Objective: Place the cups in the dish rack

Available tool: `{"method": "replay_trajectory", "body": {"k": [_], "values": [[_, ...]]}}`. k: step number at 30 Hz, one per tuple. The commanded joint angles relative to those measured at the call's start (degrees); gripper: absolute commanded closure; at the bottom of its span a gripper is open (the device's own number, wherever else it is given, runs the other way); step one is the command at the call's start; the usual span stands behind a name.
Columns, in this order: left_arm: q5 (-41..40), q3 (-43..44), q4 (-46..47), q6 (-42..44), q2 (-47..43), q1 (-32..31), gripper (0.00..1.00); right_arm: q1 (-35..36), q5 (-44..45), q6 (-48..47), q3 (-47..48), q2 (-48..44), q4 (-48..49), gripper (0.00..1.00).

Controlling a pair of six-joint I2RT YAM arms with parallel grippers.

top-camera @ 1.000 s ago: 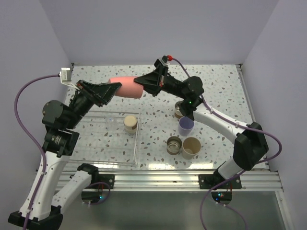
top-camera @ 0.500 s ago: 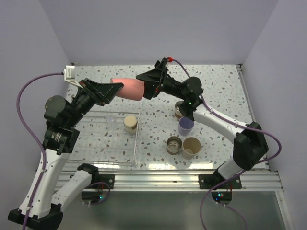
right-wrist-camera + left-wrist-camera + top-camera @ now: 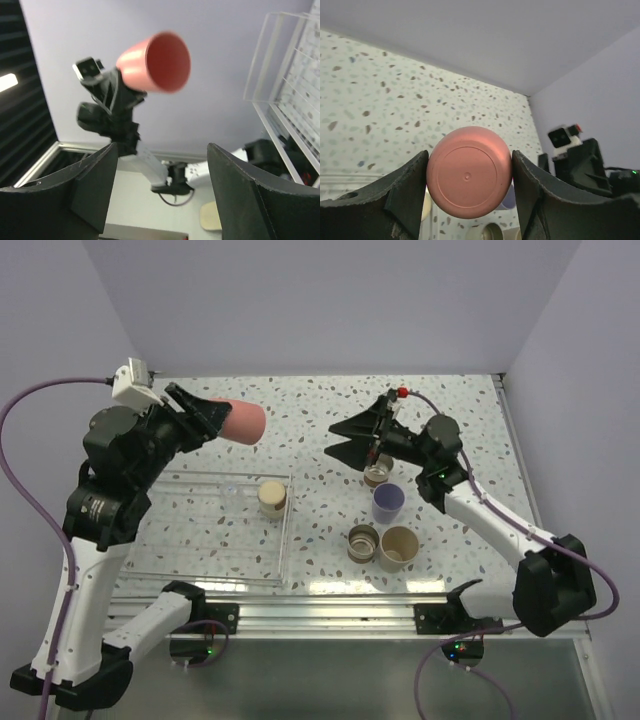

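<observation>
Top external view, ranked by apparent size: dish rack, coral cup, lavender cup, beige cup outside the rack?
1. dish rack
2. coral cup, held aloft nearer the camera and partly hidden, so unsure against the beige one
3. beige cup
4. lavender cup

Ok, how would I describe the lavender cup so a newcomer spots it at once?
From the clear dish rack on the table's left, look right to the four cups on the speckled tabletop. The lavender cup stands upright among them, the only purple one; the others are metallic or beige.
</observation>
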Motion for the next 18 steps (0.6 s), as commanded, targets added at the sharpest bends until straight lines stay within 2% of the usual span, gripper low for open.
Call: {"method": "replay_trajectory", "body": {"k": [1, 2, 4, 7, 10, 15, 18], "values": [[-14.44, 6.13, -15.45, 5.35, 4.5, -0.2, 1.0, 0.74, -4.43, -12.92, 1.74, -4.59, -16.61, 0.25], [-19.42, 6.83, -17.3, 5.35, 5.21, -0.2, 1.0, 0.74, -4.7, -15.56, 2.62, -4.94, -20.22, 0.25], [-23.76, 7.72, -21.53, 5.44, 6.53, -0.2, 1.0, 0.74, -4.88, -22.07, 4.2, -5.82, -29.6, 0.26], [-31.76, 7.1, -25.93, 3.94, 8.03, 0.41, 1.0, 0.65, -4.97, -24.81, 5.18, -6.61, -33.6, 0.26], [-34.06, 5.79, -28.13, 3.15, 9.26, 1.81, 1.0, 0.92, -5.23, -24.9, 4.74, -7.05, -34.31, 0.27], [-40.12, 5.26, -34.36, 0.78, 13.13, 7.78, 1.0, 1.71, -5.32, -26.48, 4.74, -7.58, -36.69, 0.28], [-40.83, 2.71, -33.76, 0.86, 14.01, 12.44, 1.0, 2.41, -5.32, -27.62, 5.09, -7.67, -38.71, 0.28]]}}
